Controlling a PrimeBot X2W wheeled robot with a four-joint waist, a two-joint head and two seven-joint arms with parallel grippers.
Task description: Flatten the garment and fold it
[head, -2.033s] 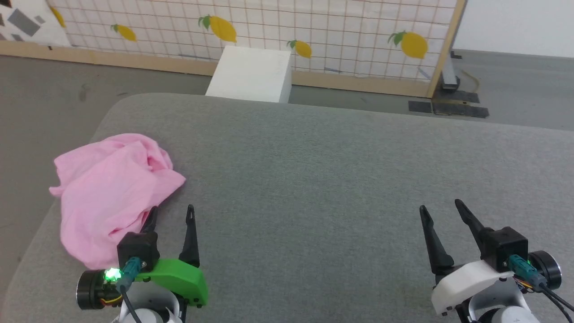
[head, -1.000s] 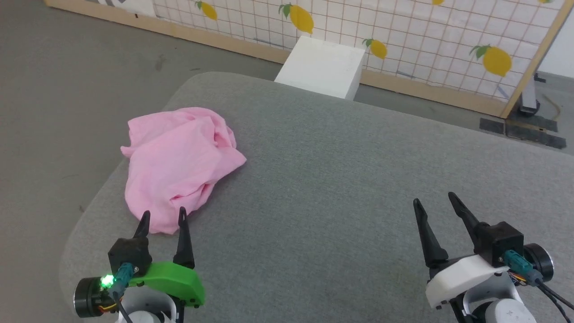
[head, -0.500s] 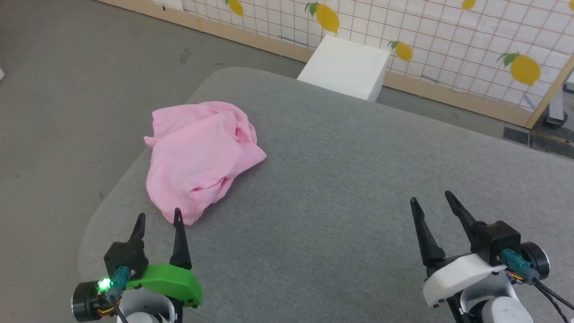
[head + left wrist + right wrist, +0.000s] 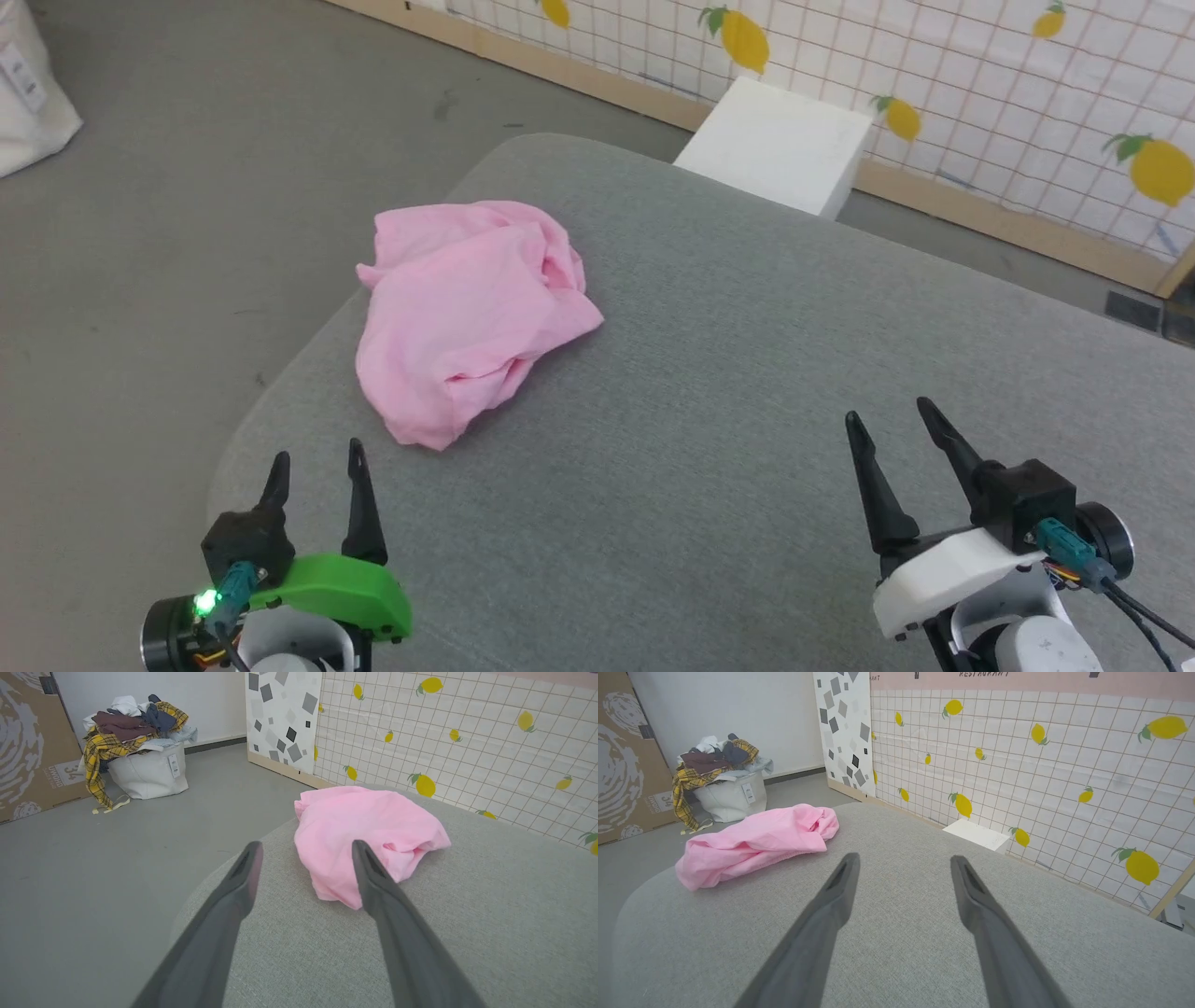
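Note:
The light pink garment (image 4: 471,313) lies crumpled in a heap near the left edge of the grey padded table (image 4: 747,373). It also shows ahead of the fingers in the left wrist view, garment (image 4: 369,830), and at the left in the right wrist view, garment (image 4: 756,840). My left gripper (image 4: 316,459) hovers open just short of the heap's near end, nothing between its fingers. My right gripper (image 4: 887,418) stands open over bare table at the lower right, far from the cloth.
A white box (image 4: 775,145) stands on the floor behind the table, before a lemon-patterned screen (image 4: 1027,84). A white bag piled with clothes (image 4: 140,756) and a cardboard panel (image 4: 28,742) stand on the floor off to the left. The table's rounded left corner (image 4: 243,448) is close to my left gripper.
The head camera has turned left, so garment and table sit further right in the picture. The garment lies as before; both grippers stay open.

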